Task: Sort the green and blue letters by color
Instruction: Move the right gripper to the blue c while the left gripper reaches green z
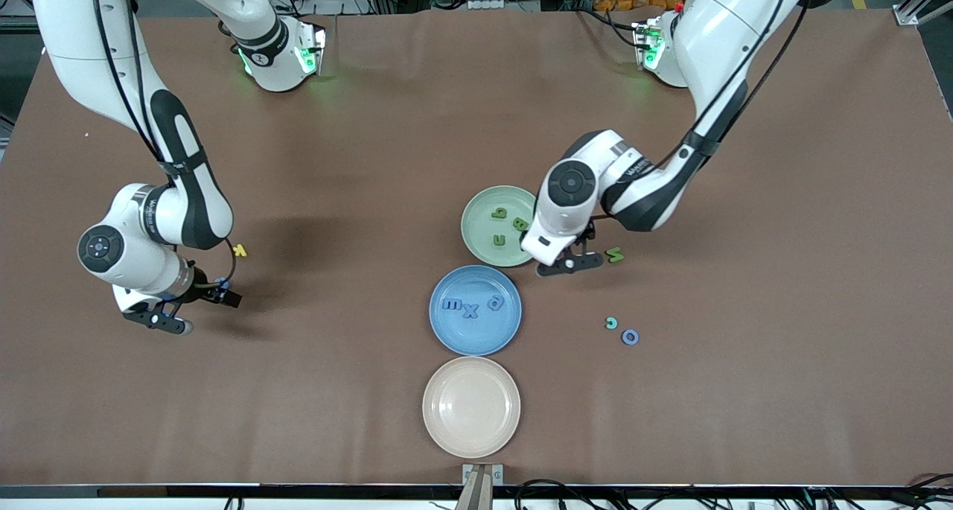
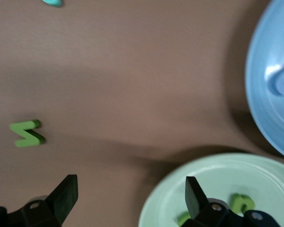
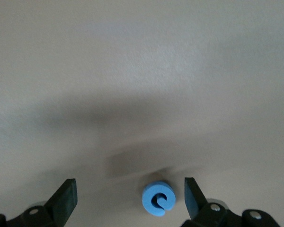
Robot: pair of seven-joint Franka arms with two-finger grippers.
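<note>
The bench is a brown surface carrying three plates in a row down its middle, at increasing nearness to the front camera: green plate, blue plate, then cream plate. The green plate and the blue plate lie just beside each other; the cream plate sits just beside the blue one, bare.

The left arm reaches in from its base; the left gripper hangs over the edge of the green plate on the side toward the left arm's end of the bench. Its jaws stand wide apart and grip nothing. The right gripper hangs low over bare bench toward the right arm's end, well apart from the plates. Its jaws also stand wide apart and grip nothing; in the right wrist view a blue letter c lies flat on the bench between them, closer to one finger.

Three green letters lie on the green plate. A fourth, the green N, lies on the bench just beside the left gripper, toward the left arm's end. Three blue letters lie on the blue plate.

A teal c and a periwinkle ring lie touching or nearly so, nearer the front camera than the green N. A yellow letter lies on the bench near the right arm
</note>
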